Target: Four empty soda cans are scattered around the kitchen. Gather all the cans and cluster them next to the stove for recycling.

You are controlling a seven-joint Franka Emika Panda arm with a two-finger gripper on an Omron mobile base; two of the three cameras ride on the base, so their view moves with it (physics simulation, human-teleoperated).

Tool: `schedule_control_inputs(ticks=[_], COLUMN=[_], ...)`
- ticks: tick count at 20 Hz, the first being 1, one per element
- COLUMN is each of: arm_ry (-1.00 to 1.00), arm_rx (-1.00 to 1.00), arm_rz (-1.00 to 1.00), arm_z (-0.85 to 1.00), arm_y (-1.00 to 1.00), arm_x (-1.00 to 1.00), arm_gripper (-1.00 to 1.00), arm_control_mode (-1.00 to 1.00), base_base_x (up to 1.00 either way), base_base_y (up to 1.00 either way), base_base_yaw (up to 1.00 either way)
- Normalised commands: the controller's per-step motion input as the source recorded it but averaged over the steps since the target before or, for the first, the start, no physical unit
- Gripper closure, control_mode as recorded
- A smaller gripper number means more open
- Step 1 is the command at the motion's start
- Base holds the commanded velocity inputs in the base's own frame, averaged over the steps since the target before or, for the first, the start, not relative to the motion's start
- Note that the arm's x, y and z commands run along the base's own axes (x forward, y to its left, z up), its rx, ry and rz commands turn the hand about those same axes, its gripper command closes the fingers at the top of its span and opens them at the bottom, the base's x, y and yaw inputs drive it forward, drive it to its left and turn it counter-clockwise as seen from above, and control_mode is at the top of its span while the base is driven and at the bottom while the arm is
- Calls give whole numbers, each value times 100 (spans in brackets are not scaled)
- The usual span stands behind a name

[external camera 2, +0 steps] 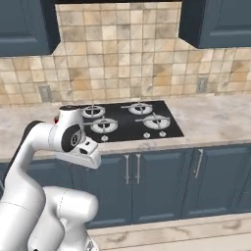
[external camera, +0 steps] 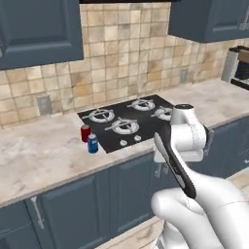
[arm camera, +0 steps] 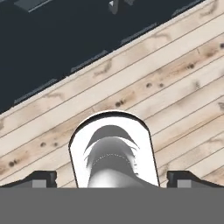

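Two cans stand on the marbled surface (external camera: 44,151) just left of the stove (external camera: 129,121): a red can (external camera: 85,133) at the cooktop's left edge and a blue can (external camera: 92,144) just in front of it, close together or touching, both upright. The stove is a flat black cooktop with four round burners and small pale knobs along its front edge, set into the surface below a tan tiled wall (external camera 2: 127,54). Dark blue cabinets (external camera 2: 162,181) run beneath. The arm is folded low in front of the cabinets. The claw (arm camera: 111,180) points down at the wooden floor (arm camera: 175,87), its two dark tips spread wide apart near the corners of the hand view, holding nothing.
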Motion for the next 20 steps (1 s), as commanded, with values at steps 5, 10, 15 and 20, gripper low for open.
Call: schedule_control_inputs(ticks=[5, 10, 15, 20], arm_ry=[0, 0, 0, 0], arm_rx=[0, 0, 0, 0], arm_rz=[0, 0, 0, 0], arm_z=[0, 0, 0, 0], arm_y=[0, 0, 0, 0], arm_x=[0, 0, 0, 0], arm_gripper=[-100, -100, -100, -100], arm_control_mode=[100, 100, 100, 100], base_base_x=[20, 11, 23, 47], base_base_y=[8, 9, 33, 30], base_base_yaw=[-92, -94, -90, -84])
